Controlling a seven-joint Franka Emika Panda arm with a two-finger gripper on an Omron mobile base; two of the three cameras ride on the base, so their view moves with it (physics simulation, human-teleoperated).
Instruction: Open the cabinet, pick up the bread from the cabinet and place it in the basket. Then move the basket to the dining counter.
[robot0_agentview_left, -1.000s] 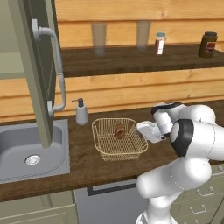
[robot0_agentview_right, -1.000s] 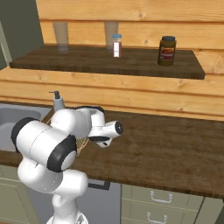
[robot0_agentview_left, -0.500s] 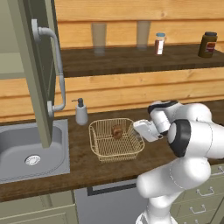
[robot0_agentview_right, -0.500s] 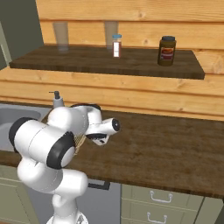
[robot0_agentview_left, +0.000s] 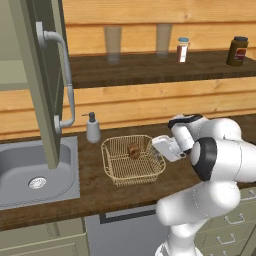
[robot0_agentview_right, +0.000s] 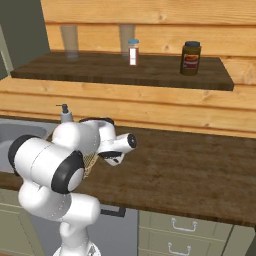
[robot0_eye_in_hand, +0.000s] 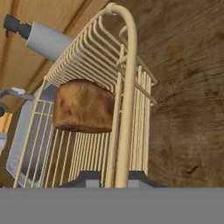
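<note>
The pale golden wire basket (robot0_agentview_left: 131, 170) stands on the dark wood worktop just right of the sink. The bread (robot0_agentview_left: 133, 150), a small brown lump, lies inside it, toward the back. My gripper (robot0_agentview_left: 160, 149) is at the basket's right rim. In the hand view the gripper (robot0_eye_in_hand: 114, 177) is shut on the basket (robot0_eye_in_hand: 87, 57), its thick rim wire running up from between the fingertips, and the bread (robot0_eye_in_hand: 83, 105) sits just beyond. The cabinet door (robot0_agentview_left: 42, 85) hangs open at the left. The dining counter is out of view.
A soap dispenser (robot0_agentview_left: 93, 129) stands behind the basket, next to the grey sink (robot0_agentview_left: 30, 165). The shelf above carries two glasses (robot0_agentview_left: 113, 42), a shaker (robot0_agentview_left: 183, 49) and a dark jar (robot0_agentview_left: 237, 50). Bare worktop (robot0_agentview_right: 190, 170) stretches to the right.
The jaws have gone from wide open to shut on the basket's right rim. The hand has edged left toward the basket, which has shifted slightly left.
</note>
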